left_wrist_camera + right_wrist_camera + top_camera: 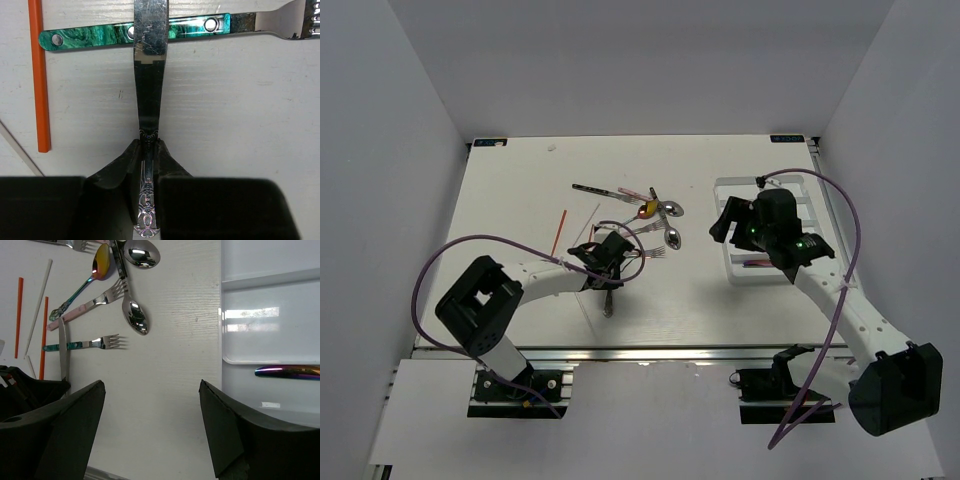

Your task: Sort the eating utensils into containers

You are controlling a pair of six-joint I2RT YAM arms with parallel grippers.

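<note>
Looking down from above, I see a white table (520,200) boxed in by plain pale walls (400,120) at the left, back and right. A white tray (270,295) sits at the table's right side in the top view. My right gripper (151,385) hangs over the tray's left edge, its jaws spread wide apart, with the table and the tray's rim showing between them. In the right wrist view the tray fills the right of the frame, its dividers running left to right. One iridescent handle (287,371) lies along a compartment at the right edge, at middle height.

My left gripper (149,145) is down near the table's centre, just below the loose pile of utensils in the top view. Its fingers (131,162) are clamped on the ornate handle of a silver knife (150,75). In the left wrist view the knife's long axis runs straight up the frame, with the handle end at the bottom between my fingers and the blade reaching the top edge. The blade crosses over a green fork (100,35), which runs left to right along the top, tines at the upper right. An orange chopstick (39,75) lies parallel to the knife near the left edge, apart from it.
</note>
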